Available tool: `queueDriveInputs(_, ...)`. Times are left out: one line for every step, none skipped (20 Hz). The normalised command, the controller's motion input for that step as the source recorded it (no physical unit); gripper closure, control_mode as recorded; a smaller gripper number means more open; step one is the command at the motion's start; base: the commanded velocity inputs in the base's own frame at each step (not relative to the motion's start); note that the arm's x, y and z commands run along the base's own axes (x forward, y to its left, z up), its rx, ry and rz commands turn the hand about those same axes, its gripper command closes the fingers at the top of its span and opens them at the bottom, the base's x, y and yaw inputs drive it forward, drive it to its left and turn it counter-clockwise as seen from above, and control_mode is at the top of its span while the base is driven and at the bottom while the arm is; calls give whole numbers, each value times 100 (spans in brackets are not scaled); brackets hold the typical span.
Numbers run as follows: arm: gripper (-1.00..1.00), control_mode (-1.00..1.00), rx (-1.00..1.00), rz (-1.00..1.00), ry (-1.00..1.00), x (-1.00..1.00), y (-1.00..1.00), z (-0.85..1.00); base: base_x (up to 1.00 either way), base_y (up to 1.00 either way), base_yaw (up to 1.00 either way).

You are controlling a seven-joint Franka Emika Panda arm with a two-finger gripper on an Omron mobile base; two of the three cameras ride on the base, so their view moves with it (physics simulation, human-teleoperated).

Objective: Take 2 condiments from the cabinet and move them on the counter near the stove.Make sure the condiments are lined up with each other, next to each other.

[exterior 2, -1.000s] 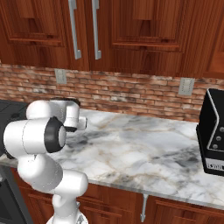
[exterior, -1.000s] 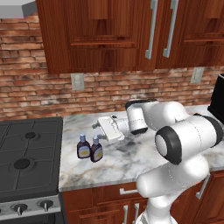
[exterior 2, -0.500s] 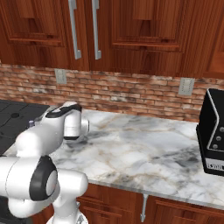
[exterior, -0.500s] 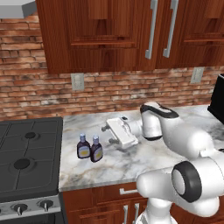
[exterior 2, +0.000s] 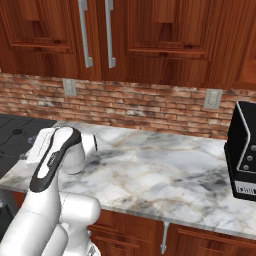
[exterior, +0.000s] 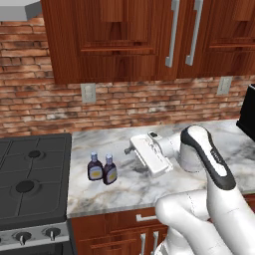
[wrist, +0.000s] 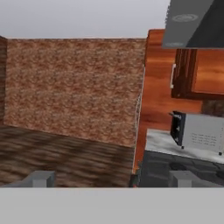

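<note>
condiments (exterior: pixel 102 169) side by side on counter (exterior: pixel 199 142), yellow-white labels unreadable; pincer (wrist: pixel 111 178) wide open, empty

i've pulled my arm back and up since a second ago, so my gripper (exterior: pixel 128 149) sits farther right of the condiments (exterior: pixel 102 169) now.

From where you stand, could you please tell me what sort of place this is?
A home kitchen, by the look of it: a black gas stove beside a marble counter, wooden cabinet doors above a brick wall, and a coffee machine.
</note>
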Motion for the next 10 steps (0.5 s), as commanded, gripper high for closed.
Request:
queueDriveInputs(-100,-100,-9,-14,-10,-74,0,59,0,0,0)
queueDriveInputs(-100,-100,-10,-15,-12,-61,0,64,0,0,0)
queueDriveInputs(-100,-100,-11,-15,-12,-54,0,66,0,0,0)
queueDriveInputs(-100,-100,-12,-16,-12,-47,0,66,0,0,0)
queueDriveInputs(-100,-100,-14,-17,-12,-43,0,61,0,0,0)
queueDriveInputs(-100,-100,-15,-17,-11,-40,0,54,0,0,0)
queueDriveInputs(-100,-100,-17,-17,-10,-39,0,48,0,0,0)
queueDriveInputs(-100,-100,-19,-18,-10,-39,0,39,0,0,0)
queueDriveInputs(-100,-100,-20,-19,-11,-38,0,35,0,0,0)
queueDriveInputs(-100,-100,-22,-19,-11,-36,0,28,0,0,0)
